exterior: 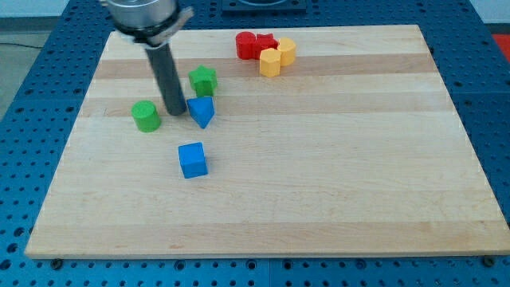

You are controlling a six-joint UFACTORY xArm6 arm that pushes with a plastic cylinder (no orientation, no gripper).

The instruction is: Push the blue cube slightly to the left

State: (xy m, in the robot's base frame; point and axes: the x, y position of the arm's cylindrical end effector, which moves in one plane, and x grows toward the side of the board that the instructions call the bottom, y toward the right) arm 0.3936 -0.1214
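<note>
The blue cube [193, 159] lies on the wooden board [319, 175], left of the middle. My tip [176, 112] stands above it in the view, just left of a blue triangular block [202, 111] and close to touching it. The tip sits about a block's length up and slightly left of the blue cube, apart from it. A green cylinder [146, 115] lies to the tip's left. A green star-like block [203, 80] lies up and right of the tip.
Near the view's top, two red blocks [253, 45] and two yellow blocks [277, 57] form a cluster. The board rests on a blue perforated table [32, 119].
</note>
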